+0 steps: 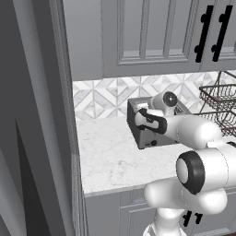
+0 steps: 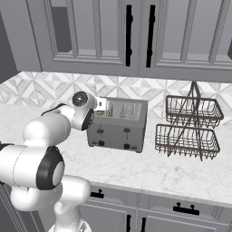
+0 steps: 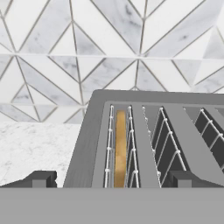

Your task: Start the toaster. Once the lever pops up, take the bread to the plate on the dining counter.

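Sitting deep in the toaster's (image 2: 118, 124) left slot, the bread (image 3: 120, 148) shows you only a thin tan edge between the wire guides. In the left base view the arm blocks much of the toaster, and its lever is too small to pick out. Your gripper (image 3: 111, 178) hovers just above the toaster's near end, fingertips (image 3: 41, 178) spread wide, holding nothing. A wire basket rack (image 2: 190, 127) stands beside the toaster.
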### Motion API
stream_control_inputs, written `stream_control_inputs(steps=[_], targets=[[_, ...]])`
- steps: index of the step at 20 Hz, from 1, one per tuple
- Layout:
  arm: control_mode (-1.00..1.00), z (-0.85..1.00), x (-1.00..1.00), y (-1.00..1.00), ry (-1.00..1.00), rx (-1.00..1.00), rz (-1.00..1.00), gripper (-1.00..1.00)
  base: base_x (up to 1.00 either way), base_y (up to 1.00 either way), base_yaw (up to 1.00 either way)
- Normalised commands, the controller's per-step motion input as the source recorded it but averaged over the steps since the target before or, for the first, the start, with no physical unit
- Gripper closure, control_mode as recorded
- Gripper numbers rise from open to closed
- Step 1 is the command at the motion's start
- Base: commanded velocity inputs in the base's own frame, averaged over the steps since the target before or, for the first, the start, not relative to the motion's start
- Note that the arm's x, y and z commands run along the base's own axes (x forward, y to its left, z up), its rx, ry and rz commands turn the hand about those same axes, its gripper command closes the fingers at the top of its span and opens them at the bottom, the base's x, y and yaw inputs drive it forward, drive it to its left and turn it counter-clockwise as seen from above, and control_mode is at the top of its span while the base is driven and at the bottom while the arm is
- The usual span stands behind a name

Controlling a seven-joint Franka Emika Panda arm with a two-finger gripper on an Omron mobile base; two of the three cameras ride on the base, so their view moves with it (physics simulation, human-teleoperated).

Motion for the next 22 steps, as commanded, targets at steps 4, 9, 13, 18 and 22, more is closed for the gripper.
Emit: stream_control_inputs(steps=[4,9,13,18,22], targets=[[-1.0,0.0,0.0,0.0,0.0,0.0,0.0,-1.0,0.0,0.0,0.0],[-1.0,0.0,0.0,0.0,0.0,0.0,0.0,-1.0,0.0,0.0,0.0],[-1.0,0.0,0.0,0.0,0.0,0.0,0.0,-1.0,0.0,0.0,0.0],[-1.0,0.0,0.0,0.0,0.0,0.0,0.0,-1.0,0.0,0.0,0.0],[-1.0,0.0,0.0,0.0,0.0,0.0,0.0,-1.0,0.0,0.0,0.0]])
